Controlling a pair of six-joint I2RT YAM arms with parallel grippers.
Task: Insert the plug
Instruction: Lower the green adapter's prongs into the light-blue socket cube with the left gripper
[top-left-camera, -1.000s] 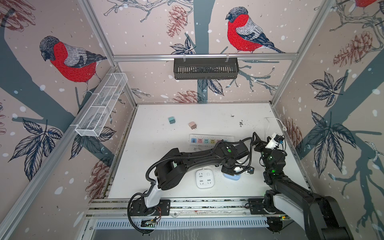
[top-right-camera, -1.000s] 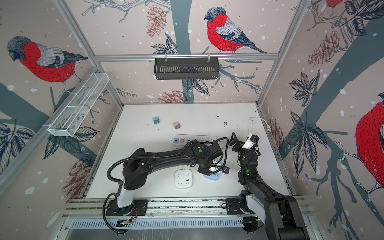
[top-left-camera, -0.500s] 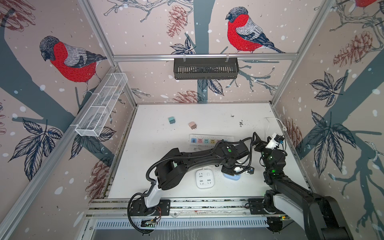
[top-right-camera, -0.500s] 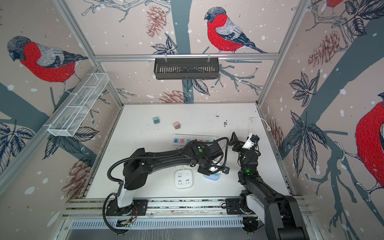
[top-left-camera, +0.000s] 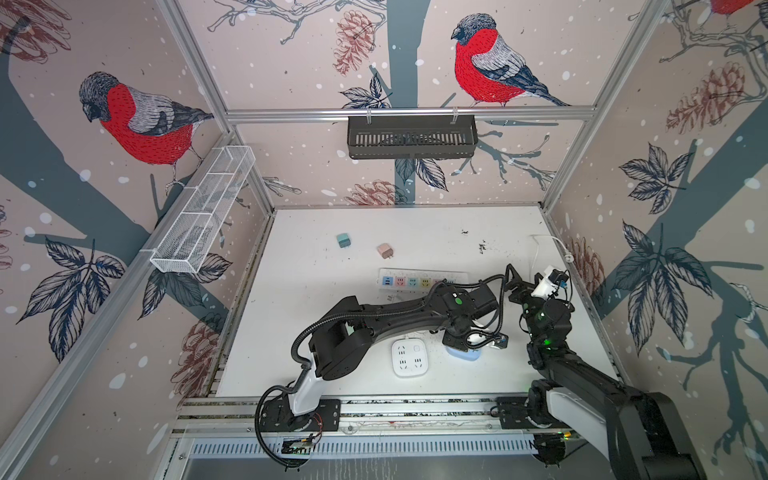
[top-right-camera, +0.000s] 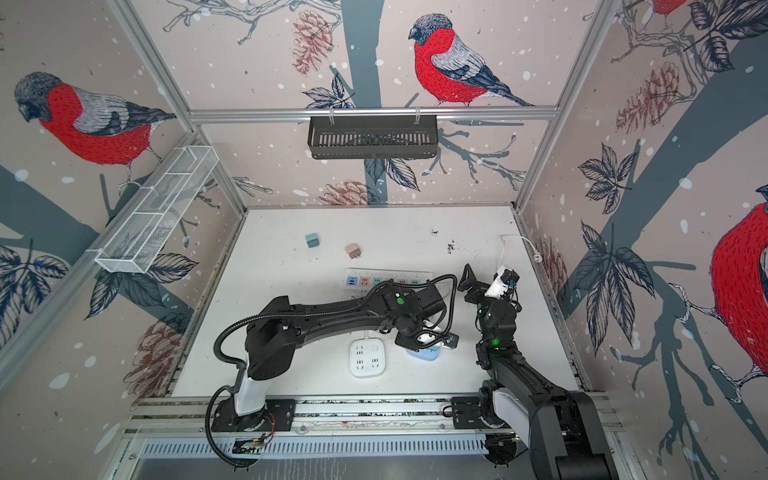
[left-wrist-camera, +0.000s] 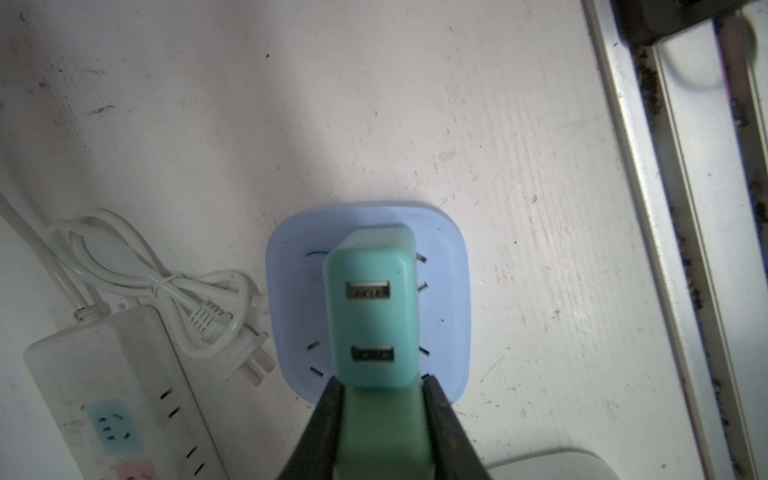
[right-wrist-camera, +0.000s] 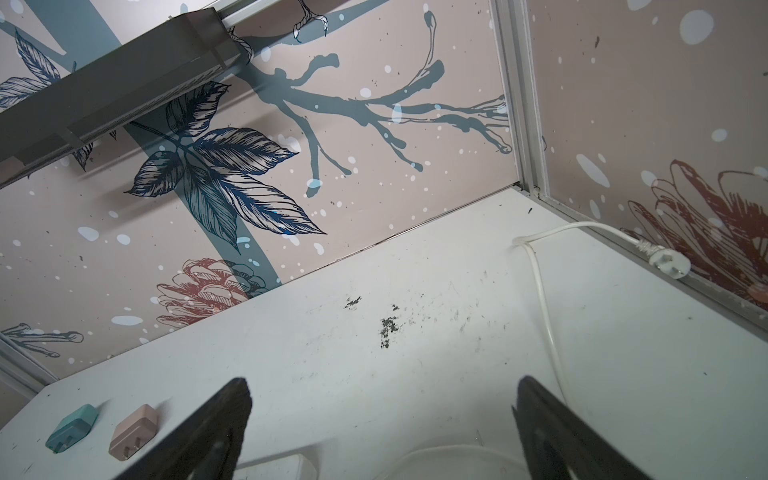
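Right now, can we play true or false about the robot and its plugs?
1. The left end effector is pinching a mint-green plug. True.
2. The mint-green plug is at the white square socket. False: it is at the light-blue socket.
3. The right end effector is holding the pink plug. False: it is open and holds nothing; the pink plug lies on the table.
4. A teal plug lies near the pink plug on the table. True.
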